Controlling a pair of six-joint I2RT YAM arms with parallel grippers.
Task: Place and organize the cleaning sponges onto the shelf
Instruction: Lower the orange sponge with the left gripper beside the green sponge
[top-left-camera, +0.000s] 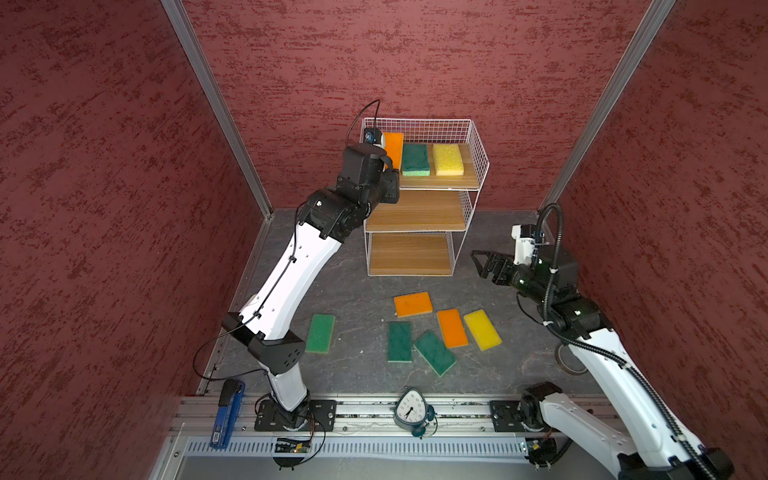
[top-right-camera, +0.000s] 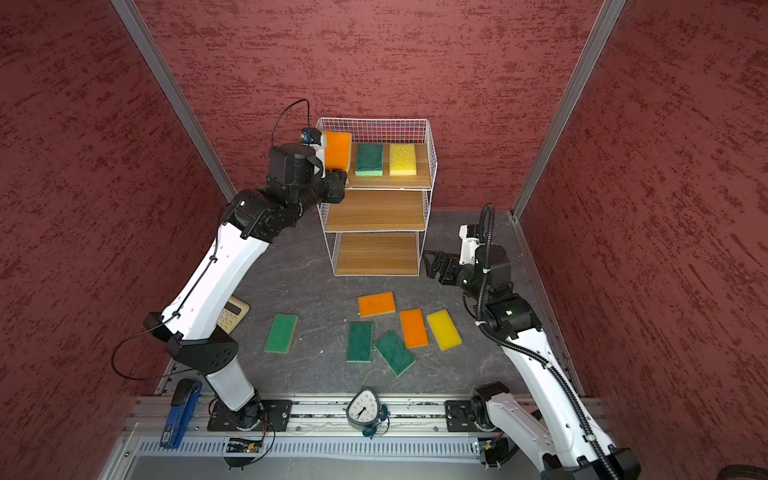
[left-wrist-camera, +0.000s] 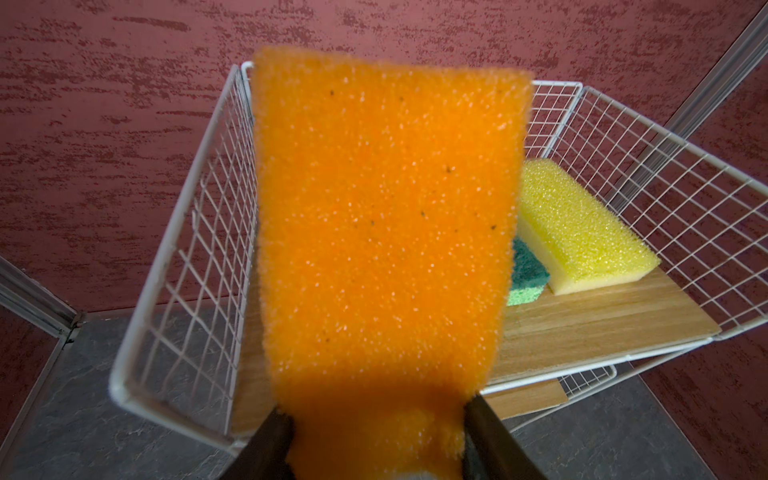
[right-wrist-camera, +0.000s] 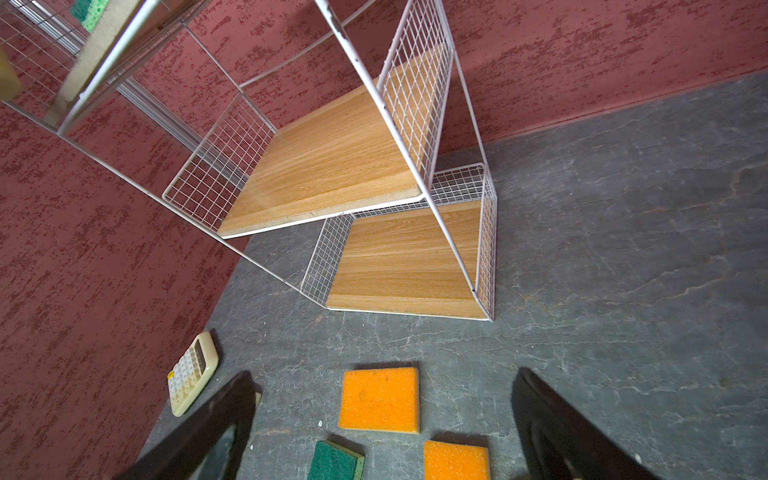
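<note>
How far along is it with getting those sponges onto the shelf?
Two look done: a green sponge and a yellow sponge lie on the shelf's top board. In hand: the left tool holds an orange sponge over that board, not yet set down. Left on the table: three green sponges, two orange ones, one yellow one. The right tool is open and empty.

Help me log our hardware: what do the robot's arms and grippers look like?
Left arm and right arm: white shells, black joints. A thin black cable runs along the left, a ribbed black hose along the right. Left gripper and right gripper have black fingers.
</note>
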